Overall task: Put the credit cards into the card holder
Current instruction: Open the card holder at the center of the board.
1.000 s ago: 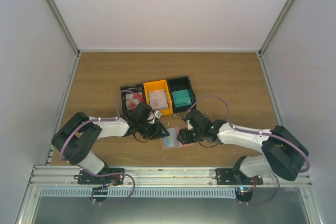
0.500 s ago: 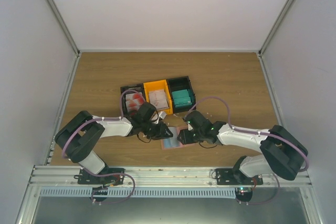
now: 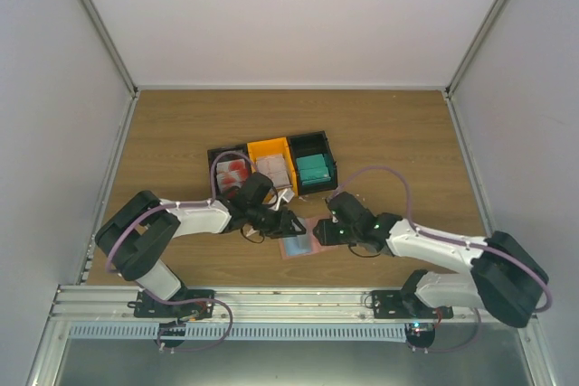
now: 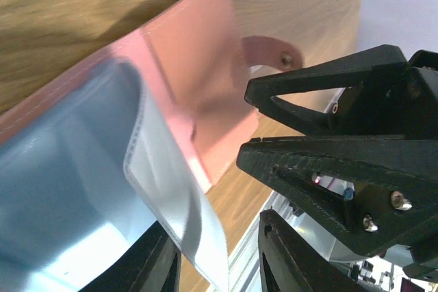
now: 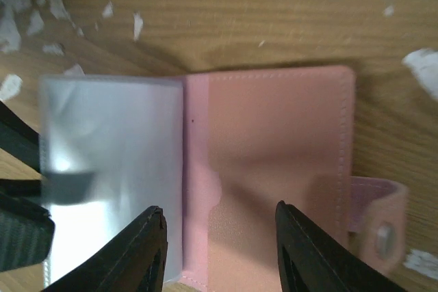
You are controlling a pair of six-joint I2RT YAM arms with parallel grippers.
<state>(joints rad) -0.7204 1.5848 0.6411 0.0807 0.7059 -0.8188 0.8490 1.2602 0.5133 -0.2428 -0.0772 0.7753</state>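
The card holder (image 3: 301, 243) lies open on the table, pinkish-brown inside (image 5: 274, 162) with clear blue pockets (image 5: 109, 162) on its left half. My left gripper (image 3: 289, 223) is open over the holder's left half; a raised clear pocket leaf (image 4: 178, 217) stands between its fingers (image 4: 287, 258). My right gripper (image 3: 324, 232) is open just above the holder's right half, with the fold between its fingers (image 5: 147, 251). The credit cards lie in bins: red-blobbed (image 3: 232, 172), pinkish (image 3: 271, 169), teal (image 3: 314, 169). Neither gripper holds a card.
A row of three bins, black (image 3: 217, 155), orange (image 3: 268, 145) and black (image 3: 312, 138), stands just behind the holder. Small white paper scraps (image 5: 137, 25) lie on the wood around it. The holder's snap tab (image 5: 376, 230) sticks out at its right. Cage walls flank the table.
My left gripper has moved right, up to the holder's pocket side. My right arm has shifted a little to the right and its gripper stays over the holder.
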